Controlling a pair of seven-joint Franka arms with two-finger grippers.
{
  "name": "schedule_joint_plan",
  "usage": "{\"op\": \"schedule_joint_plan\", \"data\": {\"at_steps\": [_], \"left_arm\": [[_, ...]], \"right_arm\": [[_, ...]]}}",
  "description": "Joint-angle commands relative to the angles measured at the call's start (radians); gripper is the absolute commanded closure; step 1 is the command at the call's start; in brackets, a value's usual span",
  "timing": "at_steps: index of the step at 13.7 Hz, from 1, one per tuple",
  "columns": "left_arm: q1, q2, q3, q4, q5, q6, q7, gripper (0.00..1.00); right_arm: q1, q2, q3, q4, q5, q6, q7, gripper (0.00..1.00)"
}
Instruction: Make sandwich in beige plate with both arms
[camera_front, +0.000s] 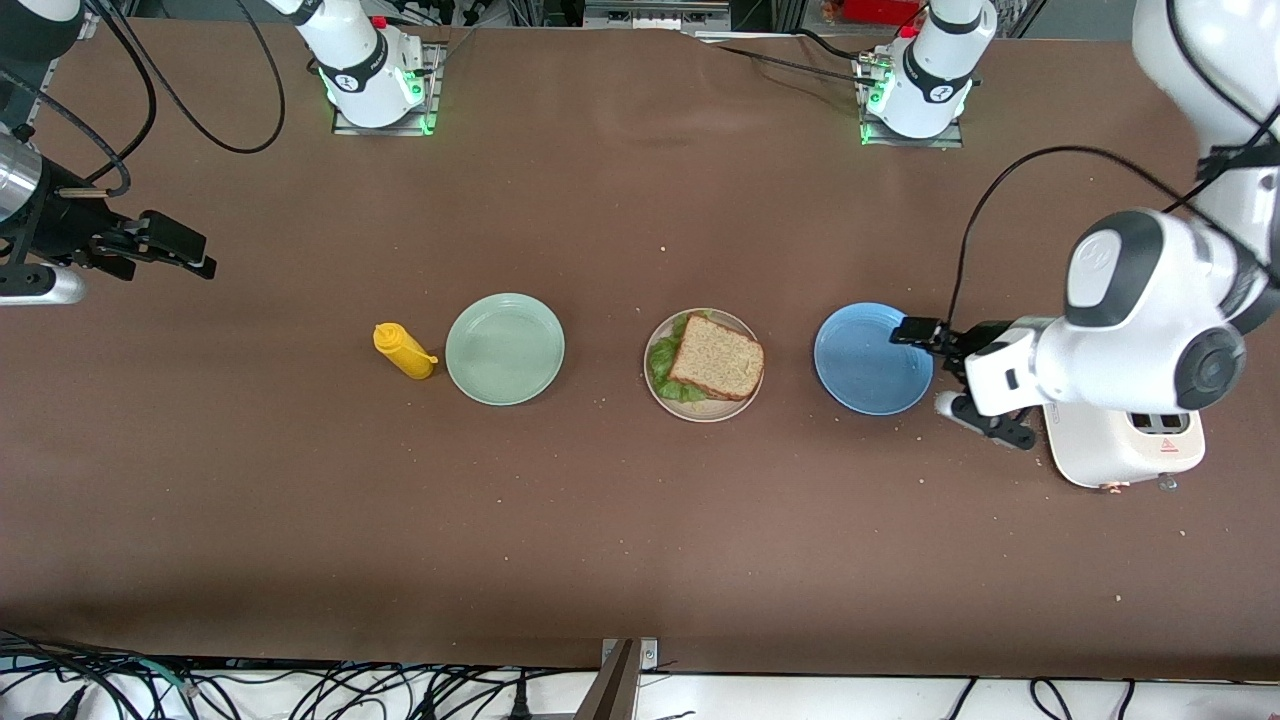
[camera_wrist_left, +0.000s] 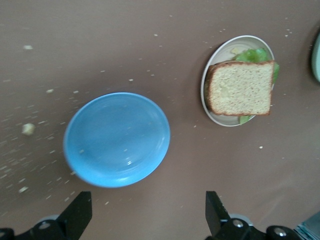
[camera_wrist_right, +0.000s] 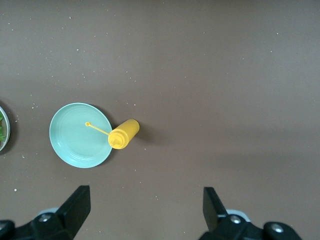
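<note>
left pincer (camera_front: 925, 368): fingers spread, empty | right pincer (camera_front: 185, 250): fingers spread, empty, raised

A brown tabletop (camera_front: 620, 540), dotted with pale crumbs, fills the scene under even light. Black cables (camera_front: 300, 690) tangle along a white strip at its near edge, beside a grey metal bracket (camera_front: 625, 675).

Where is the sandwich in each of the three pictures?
Front view: the sandwich lies on the beige plate, mid-table between the green plate and blue plate.
Left wrist view: upper right, on that plate, near the blue plate.
Right wrist view: only a sliver at the edge.
Shared landmark: the beige plate.
</note>
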Motion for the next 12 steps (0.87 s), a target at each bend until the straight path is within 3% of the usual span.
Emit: {"op": "schedule_joint_plan", "data": {"at_steps": [1, 5, 6, 9, 12], "left_arm": [[-0.005, -0.042, 0.009, 0.058, 0.086, -0.046, -0.030, 0.00], [-0.017, -0.183, 0.013, 0.054, 0.192, -0.113, -0.096, 0.00], [-0.038, -0.224, 0.055, 0.048, 0.186, -0.120, -0.116, 0.00], [-0.254, -0.263, 0.375, 0.032, 0.085, -0.103, -0.117, 0.00], [-0.255, -0.344, 0.401, -0.069, 0.068, 0.016, -0.111, 0.00]], "right_arm": [[0.000, 0.009, 0.004, 0.022, -0.011, 0.013, -0.005, 0.00], [0.002, 0.009, 0.007, 0.020, -0.031, 0.016, -0.005, 0.00], [0.002, 0.009, 0.007, 0.020, -0.031, 0.016, -0.004, 0.00], [0.003, 0.009, 0.007, 0.020, -0.032, 0.016, -0.004, 0.00], [0.005, 0.009, 0.009, 0.020, -0.045, 0.016, 0.006, 0.00]]}}
